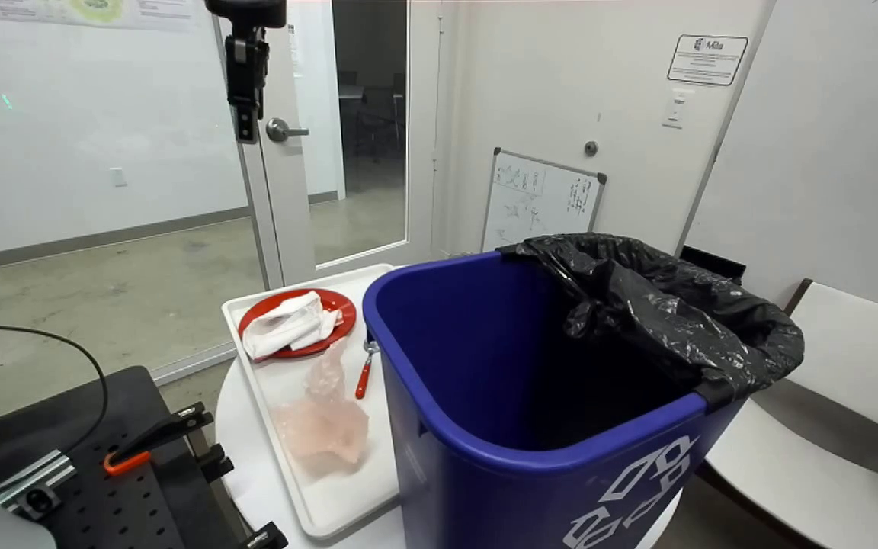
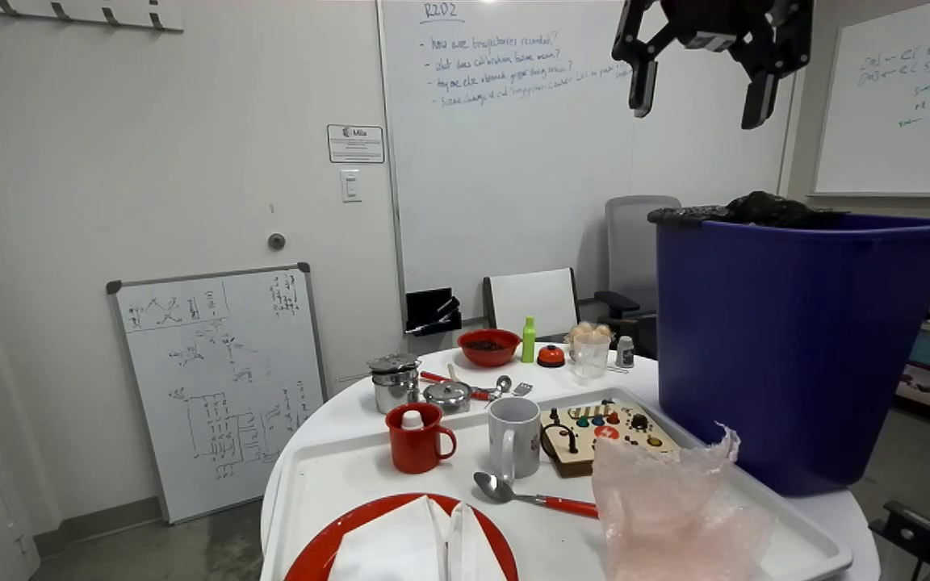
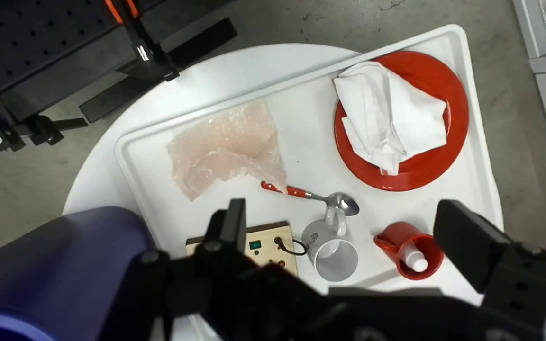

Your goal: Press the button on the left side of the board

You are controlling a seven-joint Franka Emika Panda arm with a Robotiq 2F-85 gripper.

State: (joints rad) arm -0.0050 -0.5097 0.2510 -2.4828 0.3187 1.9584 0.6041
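A pale wooden board with a dark base, coloured buttons and a black cable lies on the white tray. Teal and red-orange buttons sit along its back part, and a yellow button near one edge. In the wrist view the board shows a green switch; part of it is hidden behind the gripper. The bin hides it in an exterior view. My gripper is open and empty, high above the table; it also shows in the wrist view and an exterior view.
A tall blue bin stands beside the board. A grey mug stands close by, with a red mug farther along. Crumpled pink plastic, a spoon and a red plate with white cloth lie on the tray.
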